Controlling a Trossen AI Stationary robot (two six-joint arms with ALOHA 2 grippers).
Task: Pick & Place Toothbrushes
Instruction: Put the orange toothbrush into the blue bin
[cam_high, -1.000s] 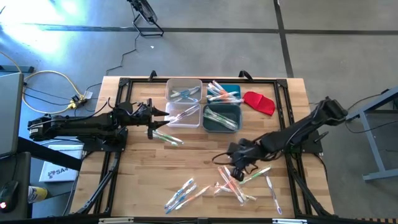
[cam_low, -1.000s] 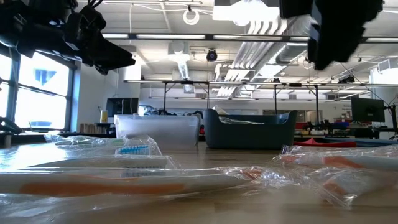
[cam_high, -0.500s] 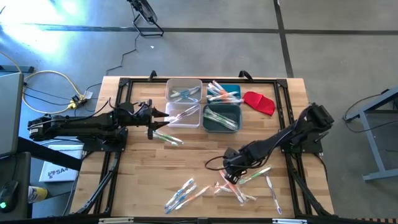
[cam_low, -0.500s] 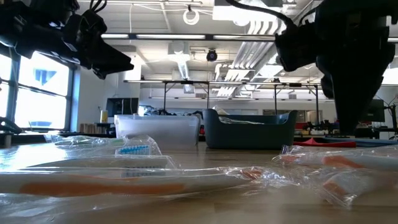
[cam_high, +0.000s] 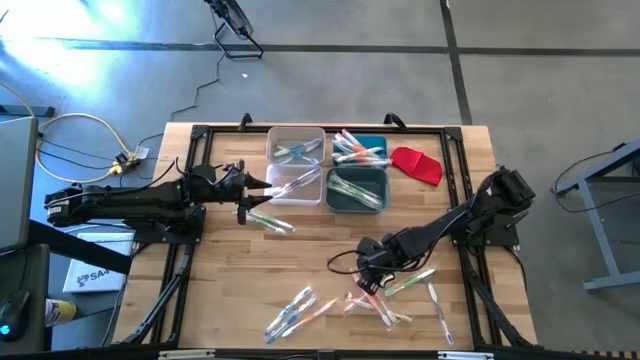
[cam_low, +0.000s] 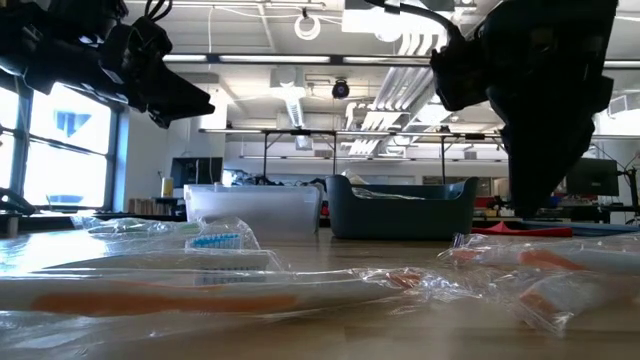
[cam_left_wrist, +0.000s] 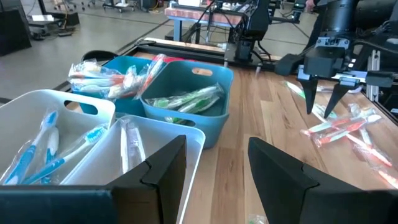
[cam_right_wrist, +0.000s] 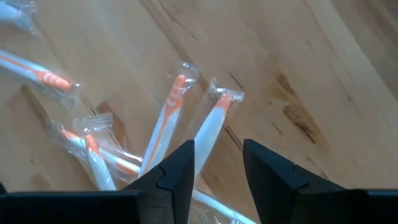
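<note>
Since a second ago the right gripper (cam_high: 372, 283) has lowered over the scatter of wrapped, white-handled toothbrushes with orange accents (cam_high: 375, 300) on the near part of the wooden table (cam_high: 220, 280), and its fingers have parted from shut to a narrow gap with nothing between them. In the right wrist view an orange-and-white wrapped toothbrush (cam_right_wrist: 208, 130) lies just ahead of the fingertips. The step in hand looks like the reach for a pick; next the arm would need to lower so the fingers straddle that one handle, then close and carry it to the bins. The left gripper (cam_high: 240, 190) waits partly open and empty beside the clear plastic bin (cam_high: 296, 183), apart from the teal bin (cam_high: 357, 189).
</note>
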